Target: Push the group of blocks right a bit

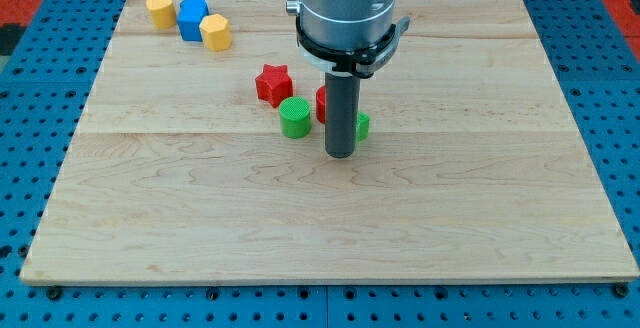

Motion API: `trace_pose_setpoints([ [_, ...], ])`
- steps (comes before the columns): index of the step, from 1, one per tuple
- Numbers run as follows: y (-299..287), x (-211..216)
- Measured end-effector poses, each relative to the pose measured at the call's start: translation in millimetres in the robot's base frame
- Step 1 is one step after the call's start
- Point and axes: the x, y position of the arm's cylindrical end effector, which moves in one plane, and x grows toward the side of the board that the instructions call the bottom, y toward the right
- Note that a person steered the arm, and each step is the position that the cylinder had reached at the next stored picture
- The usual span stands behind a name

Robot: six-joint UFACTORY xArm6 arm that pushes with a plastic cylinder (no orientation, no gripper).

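A group of blocks lies near the board's middle: a red star (272, 83), a green cylinder (295, 118), a red block (321, 103) mostly hidden behind the rod, and a green block (362, 126) peeking out at the rod's right. My tip (340, 154) rests on the board just below the red block, between the green cylinder on its left and the green block touching or nearly touching its right side. A second cluster sits at the view's top left: a yellow heart (159, 11), a blue block (193, 16) and a yellow hexagon (215, 31).
The wooden board (330, 228) lies on a blue pegboard surface. The arm's grey body (347, 8) hangs over the board's top middle and hides what lies behind it.
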Motion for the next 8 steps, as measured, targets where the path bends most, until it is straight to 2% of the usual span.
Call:
trace_pose_setpoints([
  [2, 3, 0],
  [3, 1, 17],
  [6, -52, 24],
  [7, -106, 23],
  [8, -189, -30],
])
